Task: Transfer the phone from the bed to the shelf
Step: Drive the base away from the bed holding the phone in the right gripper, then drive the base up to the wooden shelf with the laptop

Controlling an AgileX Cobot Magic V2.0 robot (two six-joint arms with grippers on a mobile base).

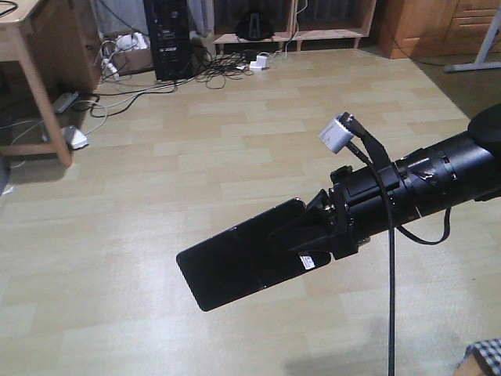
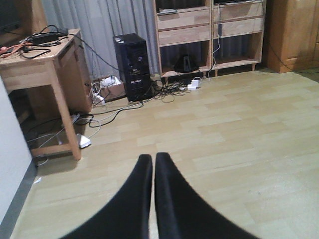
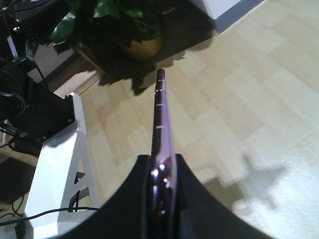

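Observation:
The phone (image 1: 235, 262), a thin black slab with a white sticker near its held end, hangs in the air above the wooden floor. My right gripper (image 1: 301, 235) is shut on that end, its arm reaching in from the right. The right wrist view shows the phone (image 3: 162, 114) edge-on with a pinkish rim, clamped between the right gripper (image 3: 163, 162) fingers. My left gripper (image 2: 153, 159) is shut with nothing in it, well above the floor. The shelf (image 1: 329, 33) of pale wood stands against the far wall, and the shelf (image 2: 209, 30) also shows ahead of the left wrist. A checked corner of the bed (image 1: 484, 354) peeks in at the bottom right.
A wooden desk (image 1: 27, 47) stands at the far left with cables and a power strip (image 1: 64, 100) under it. A black computer tower (image 1: 166, 39) and tangled cables (image 1: 227, 66) lie before the shelf. A potted plant (image 3: 142, 45) and a white stand (image 3: 55, 164) show in the right wrist view.

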